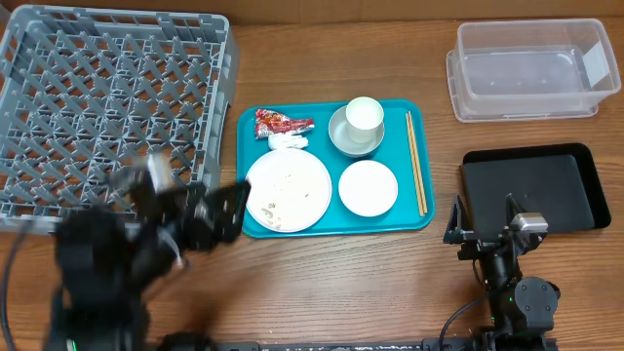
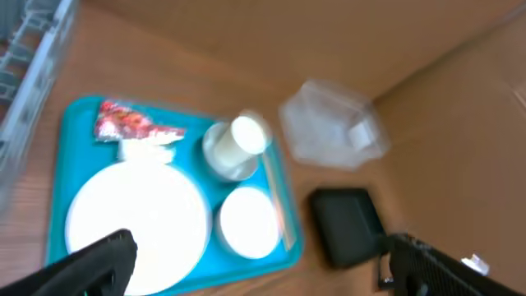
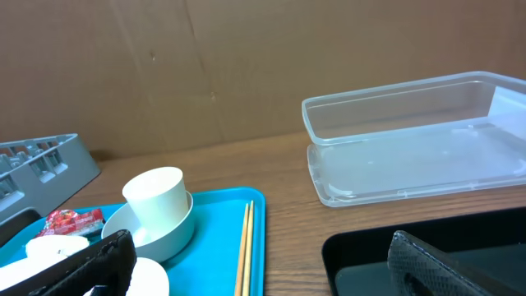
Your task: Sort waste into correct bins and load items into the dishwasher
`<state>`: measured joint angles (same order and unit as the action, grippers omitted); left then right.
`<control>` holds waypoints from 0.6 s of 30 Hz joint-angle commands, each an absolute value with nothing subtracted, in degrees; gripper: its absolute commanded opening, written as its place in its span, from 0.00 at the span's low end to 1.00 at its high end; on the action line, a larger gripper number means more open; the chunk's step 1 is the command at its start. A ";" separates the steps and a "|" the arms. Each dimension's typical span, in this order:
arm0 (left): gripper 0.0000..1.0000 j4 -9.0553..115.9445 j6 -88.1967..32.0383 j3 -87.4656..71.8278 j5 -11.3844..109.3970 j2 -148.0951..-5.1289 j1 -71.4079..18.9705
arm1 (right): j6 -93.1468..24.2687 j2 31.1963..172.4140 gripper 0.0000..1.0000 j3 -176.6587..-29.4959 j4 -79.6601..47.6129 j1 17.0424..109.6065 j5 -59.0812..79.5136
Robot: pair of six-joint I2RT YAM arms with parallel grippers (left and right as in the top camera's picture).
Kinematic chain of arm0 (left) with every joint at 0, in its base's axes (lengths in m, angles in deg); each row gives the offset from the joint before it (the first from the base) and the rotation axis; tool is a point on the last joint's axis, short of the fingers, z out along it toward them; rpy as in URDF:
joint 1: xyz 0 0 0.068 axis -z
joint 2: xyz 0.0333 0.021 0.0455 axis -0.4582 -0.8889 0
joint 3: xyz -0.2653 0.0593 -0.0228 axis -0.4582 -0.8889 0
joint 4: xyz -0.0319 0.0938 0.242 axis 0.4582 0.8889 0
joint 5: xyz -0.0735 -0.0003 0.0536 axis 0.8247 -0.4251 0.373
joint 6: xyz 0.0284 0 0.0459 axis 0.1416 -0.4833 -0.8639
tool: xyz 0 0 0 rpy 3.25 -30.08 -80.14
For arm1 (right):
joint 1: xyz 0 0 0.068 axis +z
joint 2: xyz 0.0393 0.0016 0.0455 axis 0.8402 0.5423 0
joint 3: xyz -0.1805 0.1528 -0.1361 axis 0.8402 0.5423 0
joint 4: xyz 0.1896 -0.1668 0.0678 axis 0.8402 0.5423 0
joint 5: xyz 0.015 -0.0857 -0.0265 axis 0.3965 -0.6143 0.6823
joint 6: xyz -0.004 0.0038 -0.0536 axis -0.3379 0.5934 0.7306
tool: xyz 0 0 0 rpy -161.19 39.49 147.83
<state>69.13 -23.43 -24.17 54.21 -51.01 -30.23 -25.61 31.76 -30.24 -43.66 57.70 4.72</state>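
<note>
Plate (image 1: 289, 189) sits on the teal tray (image 1: 336, 230), just right of the left gripper (image 1: 226, 211), whose fingers (image 2: 94, 261) are spread wide and empty. Left arm is clearly nearer; right gripper (image 1: 484, 230), likewise spread, hangs well apart.

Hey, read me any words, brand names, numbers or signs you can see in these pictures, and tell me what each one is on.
No text can be read in any view.
Red wrapper on the teal tray: it carries print, but too small and blurred to read.
White label on the clear container: no legible writing.
</note>
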 commanded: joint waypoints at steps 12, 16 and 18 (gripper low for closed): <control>1.00 80.38 -27.72 -6.07 33.49 -82.33 -14.12 | -25.39 31.20 1.00 -29.67 -44.06 58.07 4.15; 1.00 79.75 -25.77 -6.09 22.23 -84.10 -9.09 | -25.39 31.20 1.00 -29.67 -44.06 58.07 4.15; 1.00 78.88 -25.75 -6.09 20.92 -84.71 -8.48 | -25.39 31.20 1.00 -29.67 -44.06 58.07 4.17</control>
<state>79.57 -27.98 -8.12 31.37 -83.97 -9.14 -25.61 31.76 -30.24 -43.64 57.67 4.70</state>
